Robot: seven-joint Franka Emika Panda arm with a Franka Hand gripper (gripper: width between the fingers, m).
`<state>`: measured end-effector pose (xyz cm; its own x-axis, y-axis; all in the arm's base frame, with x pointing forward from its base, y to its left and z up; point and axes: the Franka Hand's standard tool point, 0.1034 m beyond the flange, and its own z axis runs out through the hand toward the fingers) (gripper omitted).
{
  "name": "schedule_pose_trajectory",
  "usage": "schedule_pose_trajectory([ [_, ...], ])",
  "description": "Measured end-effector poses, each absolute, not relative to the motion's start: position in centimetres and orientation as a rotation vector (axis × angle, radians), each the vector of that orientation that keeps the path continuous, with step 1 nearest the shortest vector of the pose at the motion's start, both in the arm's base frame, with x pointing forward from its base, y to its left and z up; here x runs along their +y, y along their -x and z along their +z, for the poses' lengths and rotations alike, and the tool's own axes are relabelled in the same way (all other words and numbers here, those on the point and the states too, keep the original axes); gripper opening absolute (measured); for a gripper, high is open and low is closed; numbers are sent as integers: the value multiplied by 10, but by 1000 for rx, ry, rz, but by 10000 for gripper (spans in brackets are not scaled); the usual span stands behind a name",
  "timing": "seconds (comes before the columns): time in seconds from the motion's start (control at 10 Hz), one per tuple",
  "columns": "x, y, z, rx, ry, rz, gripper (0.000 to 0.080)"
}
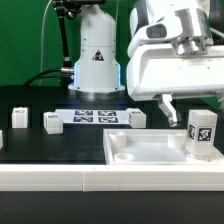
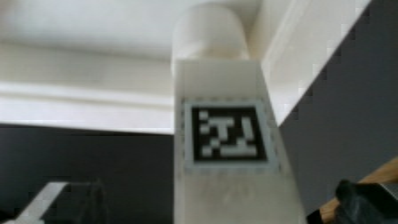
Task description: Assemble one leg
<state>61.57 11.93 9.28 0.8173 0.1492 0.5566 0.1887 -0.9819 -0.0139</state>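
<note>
A leg (image 1: pixel 203 133), a white post with a black-and-white tag, stands upright at the corner of the large flat white panel (image 1: pixel 150 152) on the exterior view's right. My gripper (image 1: pixel 190 108) hangs just above it, open. In the wrist view the leg (image 2: pixel 228 130) fills the middle and runs between my fingers (image 2: pixel 50 205), with a dark gap on each side, so neither finger touches it. Its far end meets the panel (image 2: pixel 71 75). Three more legs (image 1: pixel 52 122) lie on the black table.
The marker board (image 1: pixel 98 116) lies on the table behind the panel, in front of the arm's white base (image 1: pixel 97 60). The loose legs lie at the exterior view's left (image 1: pixel 20 117) and beside the marker board (image 1: pixel 135 118). A white ledge (image 1: pixel 60 178) runs along the front.
</note>
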Motion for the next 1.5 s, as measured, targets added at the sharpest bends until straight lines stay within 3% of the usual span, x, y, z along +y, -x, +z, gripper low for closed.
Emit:
schedule_pose_trajectory([
  [0.2, 119, -616, 95, -279, 2941, -847, 649],
  [1.0, 117, -619, 92, -254, 3050, -56, 649],
  [1.5, 113, -622, 86, -244, 3054, -46, 649],
])
